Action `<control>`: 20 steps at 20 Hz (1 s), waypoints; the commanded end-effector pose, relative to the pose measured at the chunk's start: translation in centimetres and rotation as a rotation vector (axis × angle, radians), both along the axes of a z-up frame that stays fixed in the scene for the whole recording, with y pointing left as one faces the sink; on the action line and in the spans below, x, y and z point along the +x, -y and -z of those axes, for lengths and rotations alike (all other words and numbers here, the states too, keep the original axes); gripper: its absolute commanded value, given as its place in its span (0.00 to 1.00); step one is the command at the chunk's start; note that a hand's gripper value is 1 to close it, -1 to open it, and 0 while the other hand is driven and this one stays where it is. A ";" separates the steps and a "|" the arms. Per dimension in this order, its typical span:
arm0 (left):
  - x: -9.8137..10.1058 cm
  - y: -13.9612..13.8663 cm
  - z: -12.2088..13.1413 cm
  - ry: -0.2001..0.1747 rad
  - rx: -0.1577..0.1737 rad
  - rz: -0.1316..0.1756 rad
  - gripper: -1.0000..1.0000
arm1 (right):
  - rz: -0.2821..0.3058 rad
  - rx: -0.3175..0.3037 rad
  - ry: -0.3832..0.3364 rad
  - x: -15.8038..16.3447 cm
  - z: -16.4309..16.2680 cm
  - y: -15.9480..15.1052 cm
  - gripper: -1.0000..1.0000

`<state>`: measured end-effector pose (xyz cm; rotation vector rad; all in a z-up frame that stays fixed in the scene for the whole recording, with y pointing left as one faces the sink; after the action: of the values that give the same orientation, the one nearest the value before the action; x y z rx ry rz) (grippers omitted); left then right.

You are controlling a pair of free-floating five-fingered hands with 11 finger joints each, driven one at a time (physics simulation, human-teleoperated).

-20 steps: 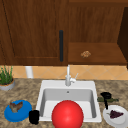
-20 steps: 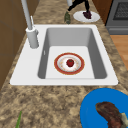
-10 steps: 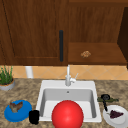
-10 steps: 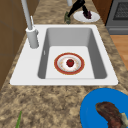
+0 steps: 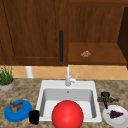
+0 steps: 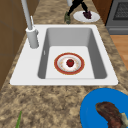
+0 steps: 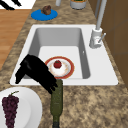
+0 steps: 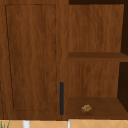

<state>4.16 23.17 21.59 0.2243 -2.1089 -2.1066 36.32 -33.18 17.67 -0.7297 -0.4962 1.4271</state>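
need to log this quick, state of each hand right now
left hand: cannot tell
right hand: open, by the bottle

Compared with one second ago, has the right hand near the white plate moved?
No. In the front view the right hand sits at the same spot right of the sink, above the white plate.

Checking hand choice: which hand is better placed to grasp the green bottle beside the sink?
Right. The right hand is at the green bottle, fingers reaching down to it. The left hand is across the sink, by the blue plate.
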 end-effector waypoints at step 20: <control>0.0 0.0 0.0 0.000 0.000 0.000 0.50 | 0.071 -0.002 0.057 8.7 6.6 -0.5 0.00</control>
<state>4.16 23.17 21.59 0.2243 -2.1089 -2.1066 43.60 -32.27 12.97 -0.7731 -0.4651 1.3856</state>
